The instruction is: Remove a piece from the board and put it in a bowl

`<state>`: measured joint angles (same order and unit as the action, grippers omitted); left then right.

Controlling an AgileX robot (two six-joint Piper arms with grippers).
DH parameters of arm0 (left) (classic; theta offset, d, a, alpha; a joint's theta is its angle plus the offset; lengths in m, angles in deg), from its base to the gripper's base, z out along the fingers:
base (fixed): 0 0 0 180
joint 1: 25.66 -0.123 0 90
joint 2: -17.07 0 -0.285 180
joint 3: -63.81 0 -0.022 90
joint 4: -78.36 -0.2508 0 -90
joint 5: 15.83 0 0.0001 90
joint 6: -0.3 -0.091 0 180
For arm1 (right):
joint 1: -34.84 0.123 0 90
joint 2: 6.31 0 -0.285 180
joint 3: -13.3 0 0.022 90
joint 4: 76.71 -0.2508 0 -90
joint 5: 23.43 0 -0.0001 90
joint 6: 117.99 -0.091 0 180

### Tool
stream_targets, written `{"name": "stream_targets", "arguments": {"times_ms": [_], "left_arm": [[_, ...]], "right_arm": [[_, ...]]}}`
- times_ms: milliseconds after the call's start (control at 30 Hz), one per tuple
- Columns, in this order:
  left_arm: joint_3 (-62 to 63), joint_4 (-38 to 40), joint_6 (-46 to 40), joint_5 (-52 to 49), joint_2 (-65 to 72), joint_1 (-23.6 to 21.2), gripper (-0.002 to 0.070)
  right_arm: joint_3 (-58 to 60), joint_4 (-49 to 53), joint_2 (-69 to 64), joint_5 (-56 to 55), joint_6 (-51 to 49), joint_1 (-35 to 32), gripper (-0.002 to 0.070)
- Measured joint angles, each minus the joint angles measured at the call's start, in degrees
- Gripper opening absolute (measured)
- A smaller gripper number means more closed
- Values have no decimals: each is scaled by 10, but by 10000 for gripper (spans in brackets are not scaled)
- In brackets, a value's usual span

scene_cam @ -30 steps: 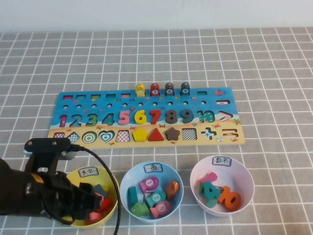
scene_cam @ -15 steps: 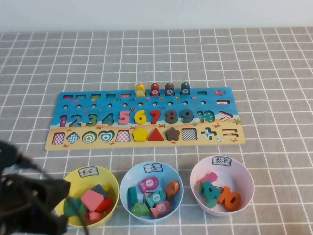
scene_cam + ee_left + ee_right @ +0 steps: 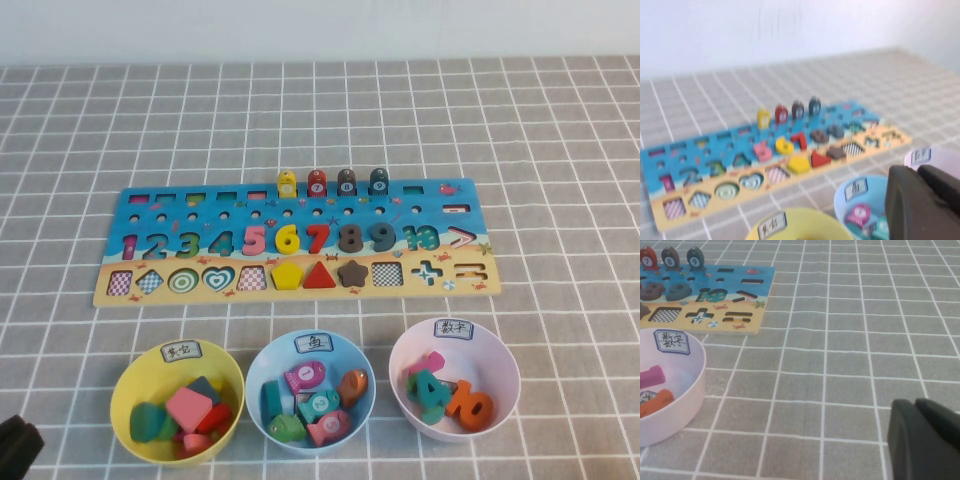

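Both pincers are pinched shut, holding nothing: left pincer (image 3: 920, 200) to the left of the yellow bowl (image 3: 135, 372), right pincer (image 3: 925, 435) far from it. Pink piece (image 3: 188, 408) lies inside the bowl.

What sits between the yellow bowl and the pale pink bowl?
In the high view, the light blue bowl, holding fish-shaped pieces, sits between the yellow bowl and the pale pink bowl.

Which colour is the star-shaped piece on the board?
The star piece on the board is dark brown, clearest in the high view.
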<state>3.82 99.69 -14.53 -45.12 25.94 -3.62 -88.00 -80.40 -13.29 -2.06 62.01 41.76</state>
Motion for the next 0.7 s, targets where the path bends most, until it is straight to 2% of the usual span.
{"name": "stream_targets", "arguments": {"times_ms": [433,600,700], "left_arm": [[-16,-33,0,-1,-18,0,-1],[-38,-55,-1,60,-18,0,-2],[-73,-89,12,142,-18,0,-2]], "right_arm": [[0,0,0,-1,0,0,-19],[0,0,0,-1,0,0,-19],[0,0,0,-1,0,0,-19]]}}
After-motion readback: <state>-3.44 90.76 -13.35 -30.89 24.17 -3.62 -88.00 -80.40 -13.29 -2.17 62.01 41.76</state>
